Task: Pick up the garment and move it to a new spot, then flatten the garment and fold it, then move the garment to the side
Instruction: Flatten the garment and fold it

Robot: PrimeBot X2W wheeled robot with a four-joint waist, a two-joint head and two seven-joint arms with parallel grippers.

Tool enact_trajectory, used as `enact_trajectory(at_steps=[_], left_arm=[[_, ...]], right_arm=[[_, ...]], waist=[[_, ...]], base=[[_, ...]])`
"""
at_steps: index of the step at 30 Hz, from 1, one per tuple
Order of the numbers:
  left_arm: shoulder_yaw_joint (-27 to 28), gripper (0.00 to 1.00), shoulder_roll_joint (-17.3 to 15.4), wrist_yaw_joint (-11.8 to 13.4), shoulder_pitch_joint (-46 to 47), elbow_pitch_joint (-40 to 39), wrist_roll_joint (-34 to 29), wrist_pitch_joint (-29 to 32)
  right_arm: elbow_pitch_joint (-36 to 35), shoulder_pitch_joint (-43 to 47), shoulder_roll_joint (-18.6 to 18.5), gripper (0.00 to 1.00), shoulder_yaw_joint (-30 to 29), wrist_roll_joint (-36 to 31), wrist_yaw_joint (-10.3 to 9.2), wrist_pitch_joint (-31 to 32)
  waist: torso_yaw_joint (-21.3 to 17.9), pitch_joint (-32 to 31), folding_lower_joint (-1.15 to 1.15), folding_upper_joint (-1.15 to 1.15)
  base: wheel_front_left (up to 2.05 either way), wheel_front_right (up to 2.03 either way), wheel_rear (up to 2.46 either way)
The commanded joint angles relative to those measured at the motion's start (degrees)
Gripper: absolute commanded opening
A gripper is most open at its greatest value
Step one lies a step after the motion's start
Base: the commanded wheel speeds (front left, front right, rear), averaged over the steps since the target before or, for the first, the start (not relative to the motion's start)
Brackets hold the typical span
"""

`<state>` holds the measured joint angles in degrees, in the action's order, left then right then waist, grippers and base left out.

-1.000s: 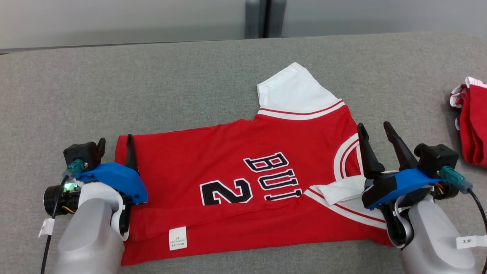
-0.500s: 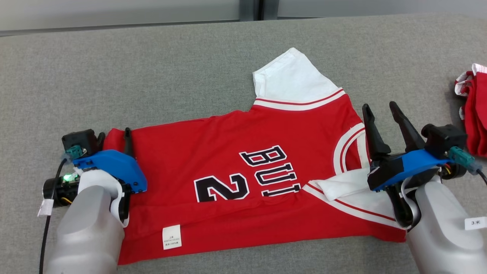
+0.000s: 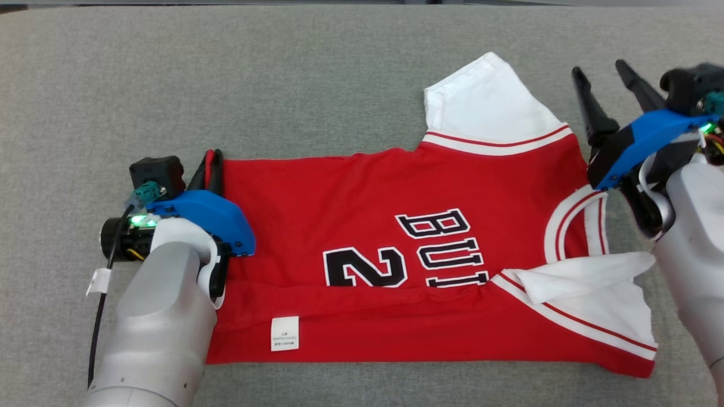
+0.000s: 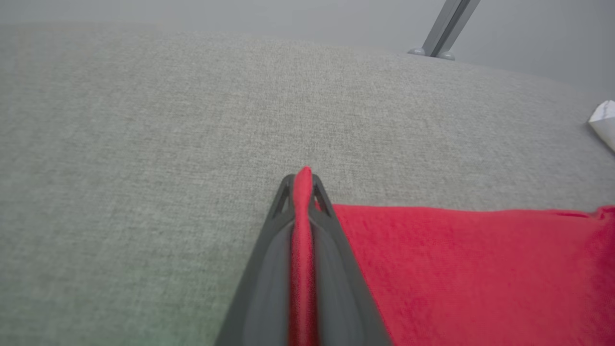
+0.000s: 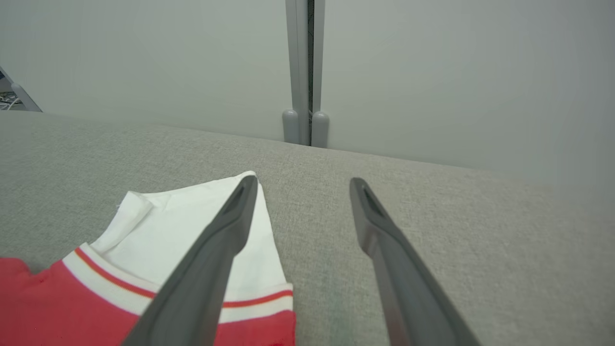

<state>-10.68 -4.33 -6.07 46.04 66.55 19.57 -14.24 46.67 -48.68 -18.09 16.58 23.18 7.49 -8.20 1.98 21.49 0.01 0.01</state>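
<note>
Since the earlier frame, the left gripper (image 3: 213, 161) has closed. We saw its fingers standing apart astride the far corner of the hem (image 3: 214, 347), and they are now clenched on that corner. Over the same interval the right gripper (image 3: 599, 68) has moved off the collar (image 3: 572, 226) toward the far right of the tabletop (image 3: 226, 85). The head camera has also shifted, so we read part of that change as camera motion.

We find the jersey (image 3: 396, 237) lying flat, print upward, well clear of the far edge of the tabletop. Its hem points toward the left edge and its collar toward the right edge. The near long side is folded over onto the front, and a white label (image 3: 284, 333) sits on that folded strip.

Left gripper: in the left wrist view we see a ridge of red cloth pinched between the two dark fingers, reaching up to their tips. The rest of the cloth spreads out flat beside them.

Right gripper: the fingers stand spread with nothing between them. In the right wrist view one finger crosses above the white far sleeve (image 5: 192, 216) and the other lies over bare tabletop. Neither touches the cloth. The near sleeve (image 3: 588, 282) lies rumpled at the near right corner of the jersey, well apart from this gripper.
</note>
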Motion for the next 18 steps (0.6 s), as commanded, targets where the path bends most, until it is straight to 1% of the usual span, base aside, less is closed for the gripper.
enact_trajectory(at_steps=[1, 6, 11, 14, 15, 18], left_arm=[[-0.69, 0.0, 0.52, -0.21, 1.4, -0.86, -0.07, -0.53], [-3.52, 0.0, 1.34, -0.64, 2.87, -3.46, 0.73, -0.85], [-11.21, 0.0, 1.45, -1.05, 2.28, -8.73, 7.01, -0.94], [-16.01, 0.0, 1.47, 0.13, 2.09, -11.51, 10.96, -0.96], [-18.96, 0.0, 1.46, 1.24, 2.18, -12.92, 13.38, -0.95], [-22.61, 0.0, 1.5, 2.86, 2.53, -14.58, 16.58, -0.96]], right_arm=[[1.23, -3.0, -1.05, 1.0, 1.26, 0.71, 0.01, 1.49], [4.33, -8.86, -3.86, 1.0, 5.55, 3.55, 0.0, 6.9], [6.25, -12.65, -6.79, 1.0, 9.94, 6.59, 0.0, 11.37], [7.34, -13.87, -8.26, 1.0, 12.64, 8.14, 0.0, 13.97], [8.05, -14.32, -9.38, 1.0, 14.52, 8.64, 0.0, 15.41], [9.31, -14.86, -10.21, 1.0, 16.74, 9.55, 0.0, 17.26]], waist=[[2.44, 1.88, -0.01, -0.01], [6.44, 4.22, -0.01, -0.01], [9.76, 6.25, -0.01, -0.01], [11.45, 7.15, -0.01, -0.01], [12.33, 7.61, -0.01, -0.01], [13.18, 8.19, -0.01, -0.01]], base=[[0.0, 0.0, 0.0], [0.0, 0.0, 0.0], [0.0, 0.0, 0.0], [0.0, 0.0, 0.0], [0.0, 0.0, 0.0], [0.0, 0.0, 0.0]])
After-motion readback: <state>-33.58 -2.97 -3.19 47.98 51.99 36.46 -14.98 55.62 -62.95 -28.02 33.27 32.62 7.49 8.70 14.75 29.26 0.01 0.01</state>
